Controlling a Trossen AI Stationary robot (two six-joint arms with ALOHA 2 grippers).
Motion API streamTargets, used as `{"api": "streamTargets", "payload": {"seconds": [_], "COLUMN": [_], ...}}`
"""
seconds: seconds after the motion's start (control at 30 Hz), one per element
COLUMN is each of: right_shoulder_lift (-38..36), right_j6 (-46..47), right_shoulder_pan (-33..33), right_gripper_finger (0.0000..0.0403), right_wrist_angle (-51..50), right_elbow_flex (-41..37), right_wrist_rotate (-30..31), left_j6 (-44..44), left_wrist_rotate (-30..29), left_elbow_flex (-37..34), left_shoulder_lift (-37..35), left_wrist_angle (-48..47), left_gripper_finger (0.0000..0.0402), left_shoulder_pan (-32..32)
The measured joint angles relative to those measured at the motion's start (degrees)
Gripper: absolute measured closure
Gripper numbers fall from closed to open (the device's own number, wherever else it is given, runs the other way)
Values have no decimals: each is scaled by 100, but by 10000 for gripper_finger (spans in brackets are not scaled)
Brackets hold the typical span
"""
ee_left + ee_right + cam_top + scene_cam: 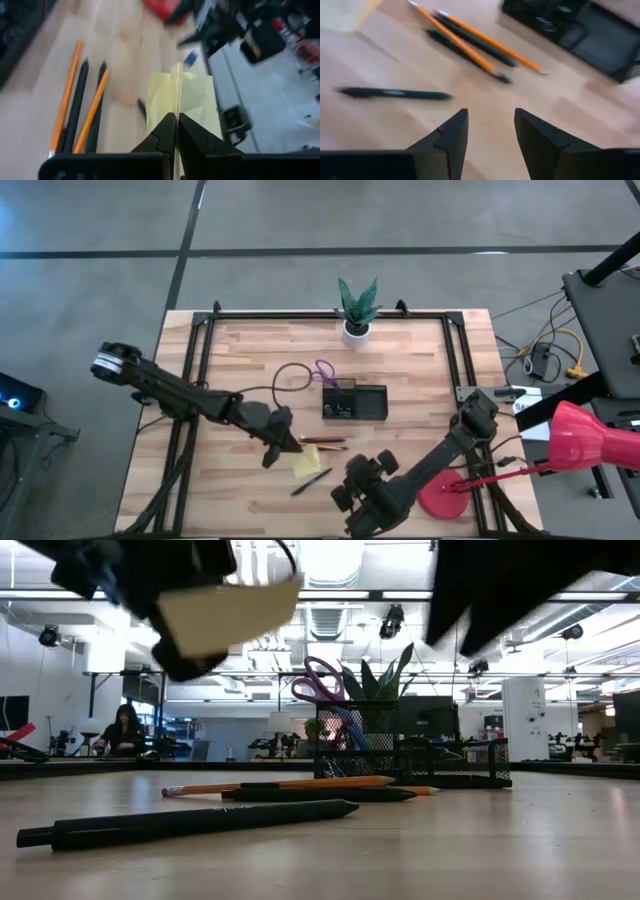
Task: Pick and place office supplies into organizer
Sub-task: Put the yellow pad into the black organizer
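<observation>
My left gripper [288, 446] is shut on the yellow sticky-note pad [192, 97], which is off the table left of centre. Orange and black pens [325, 442] lie flat beside it, and one black pen [312, 482] lies nearer the front edge. A tiny blue block [190, 59] rests on the wood beyond the pad. The black organizer [356, 402] stands mid-table with purple-handled scissors [324, 372] standing in its left compartment. My right gripper [490, 116] hovers open over bare wood near the front, with nothing between its fingers. My left gripper pinches the pad's near edge [178, 111] between its two fingers [162, 131]. The fingers come slanting down from the table's left side. The pad sticks out ahead of them, tilted, and is lifted clear of the table [225, 615].
A potted green plant [357, 310] stands at the far edge. A red lamp [585, 435] reaches in from the right, its round base [445, 498] on the table's near right corner beside my right arm. Bare wood lies at the table's left and far right.
</observation>
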Motion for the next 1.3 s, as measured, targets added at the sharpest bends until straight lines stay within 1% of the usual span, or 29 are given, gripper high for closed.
{"api": "streamTargets", "payload": {"seconds": [0.1,0.17,0.33,0.4,0.47,0.57,0.6,0.67,0.7,0.77,0.8,0.9,1.0,1.13,1.3], "right_shoulder_lift": [-245,-459,-1256,-1667,-2120,-2846,-3104,-3611,-3815,-4088,-4213,-4458,-4490,-4415,-4208], "right_j6": [75,223,726,750,748,523,328,-129,-303,-441,-457,-342,-299,-382,-618], "right_shoulder_pan": [-54,-72,-145,-230,-324,-542,-647,-859,-956,-1104,-1156,-1232,-1231,-1263,-1363], "right_gripper_finger": [252,253,253,253,253,253,252,252,252,252,252,252,252,252,252], "right_wrist_angle": [378,569,623,708,905,2074,2586,3925,4416,5098,5241,5296,5275,5318,5320], "right_elbow_flex": [0,0,-79,-266,-655,-1566,-1926,-2657,-3000,-3534,-3732,-4042,-4166,-4160,-4083], "right_wrist_rotate": [12,135,762,823,745,392,218,-190,-335,-401,-424,-637,-866,-868,-920], "left_j6": [4,31,241,552,772,1106,1215,1342,1387,1448,1447,1469,1509,1620,1611], "left_wrist_rotate": [2,16,120,96,-23,-292,-414,-506,-534,-542,-543,-565,-562,-561,-266], "left_elbow_flex": [77,81,99,68,111,193,217,233,254,277,252,269,270,268,293], "left_shoulder_lift": [-159,-274,-539,-686,-803,-935,-928,-928,-887,-781,-752,-644,-644,-633,-579], "left_wrist_angle": [12,-56,126,194,478,460,482,429,431,488,411,452,580,615,624], "left_gripper_finger": [401,401,402,402,402,402,402,402,402,401,401,401,401,401,401], "left_shoulder_pan": [124,177,246,254,269,317,343,406,443,510,526,587,673,875,1142]}}
